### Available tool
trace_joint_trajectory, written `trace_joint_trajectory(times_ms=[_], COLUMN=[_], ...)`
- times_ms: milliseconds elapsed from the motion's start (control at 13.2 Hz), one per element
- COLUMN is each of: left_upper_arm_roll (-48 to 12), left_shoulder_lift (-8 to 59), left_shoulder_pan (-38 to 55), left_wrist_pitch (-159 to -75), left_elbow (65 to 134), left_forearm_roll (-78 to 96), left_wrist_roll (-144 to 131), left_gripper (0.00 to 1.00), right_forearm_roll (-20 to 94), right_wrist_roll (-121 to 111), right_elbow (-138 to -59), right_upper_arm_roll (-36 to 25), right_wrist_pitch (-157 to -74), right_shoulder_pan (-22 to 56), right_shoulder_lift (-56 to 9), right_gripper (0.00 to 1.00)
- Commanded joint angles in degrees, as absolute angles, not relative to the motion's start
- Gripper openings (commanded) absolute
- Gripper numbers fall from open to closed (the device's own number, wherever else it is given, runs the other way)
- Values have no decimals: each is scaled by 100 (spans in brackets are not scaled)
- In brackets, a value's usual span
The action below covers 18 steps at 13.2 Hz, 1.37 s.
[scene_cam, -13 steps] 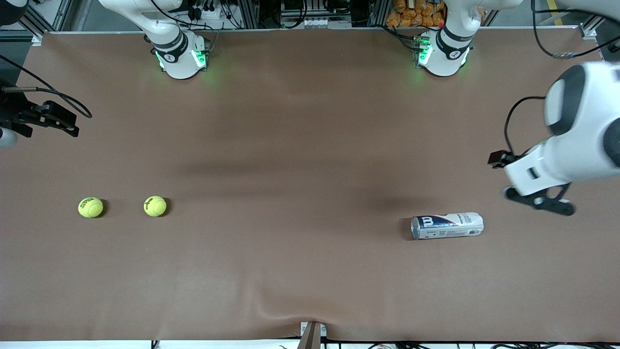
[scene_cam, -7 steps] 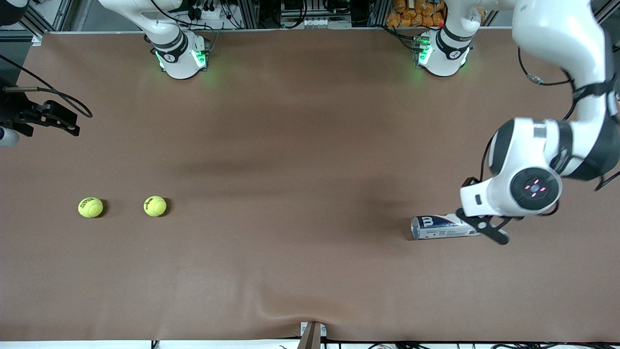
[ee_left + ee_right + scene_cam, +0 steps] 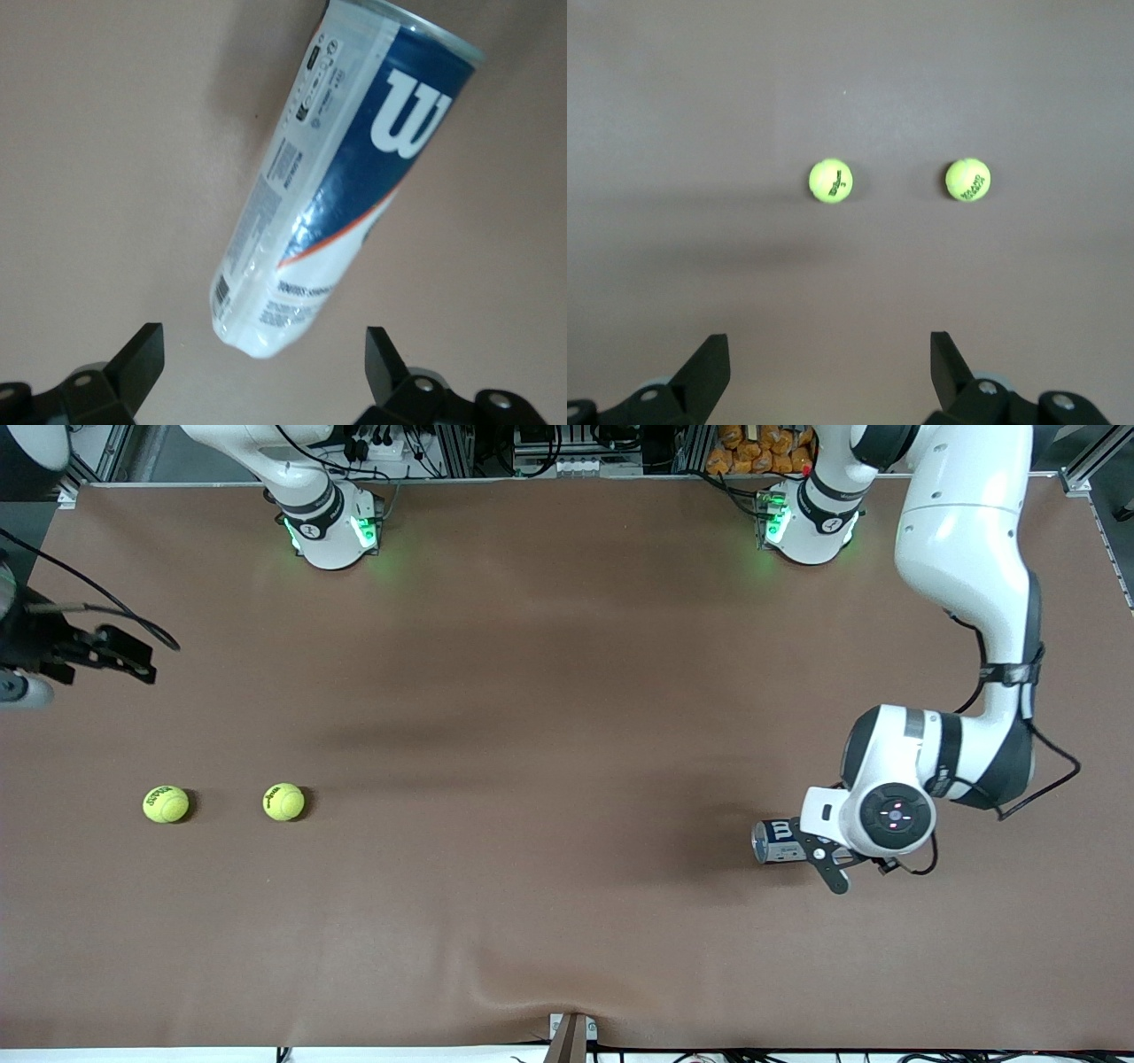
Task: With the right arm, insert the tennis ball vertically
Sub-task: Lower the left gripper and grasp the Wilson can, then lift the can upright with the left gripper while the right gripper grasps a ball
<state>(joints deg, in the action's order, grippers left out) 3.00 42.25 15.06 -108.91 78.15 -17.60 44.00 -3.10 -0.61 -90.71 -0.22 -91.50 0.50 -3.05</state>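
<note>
Two balls [image 3: 830,181] lie under the wide-open, empty right claw [image 3: 830,376]. The left claw [image 3: 264,367], open and empty, is still above the can [image 3: 341,181]; closing off-centre could roll it.

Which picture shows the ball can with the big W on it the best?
The left wrist view. The can fills it, lying on its side, beyond the open left gripper's fingers. In the front view the can is mostly hidden under that arm. The right wrist view misses it.
</note>
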Motion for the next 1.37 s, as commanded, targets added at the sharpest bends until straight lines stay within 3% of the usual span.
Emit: trace_joint_trajectory(times_ms=[0,380,532,1216,1292], left_upper_arm_roll=[308,308,308,316,316], left_shoulder_lift=[4403,4719,4729,4790,4790], left_shoulder_pan=[1591,1600,1661,1854,1907], left_wrist_pitch=[-10995,-11504,-11732,-12217,-12217], left_elbow=[7734,7822,8014,8262,8262], left_forearm_roll=[-1969,-1969,-1969,-2381,-2408], left_wrist_roll=[4509,4465,4421,4403,4403], left_gripper=[100,100,100,100,91], right_forearm_roll=[-308,-290,-290,-290,-290], right_wrist_roll=[-9,26,26,413,413], right_elbow=[-9789,-11054,-11390,-11478,-11479], right_upper_arm_roll=[18,18,18,18,18], right_wrist_pitch=[-9789,-11439,-12152,-13867,-14069], right_shoulder_pan=[-35,-35,-61,9,0], right_shoulder_lift=[-220,-298,-622,-2169,-2284], right_gripper=[100,100,100,100,100])
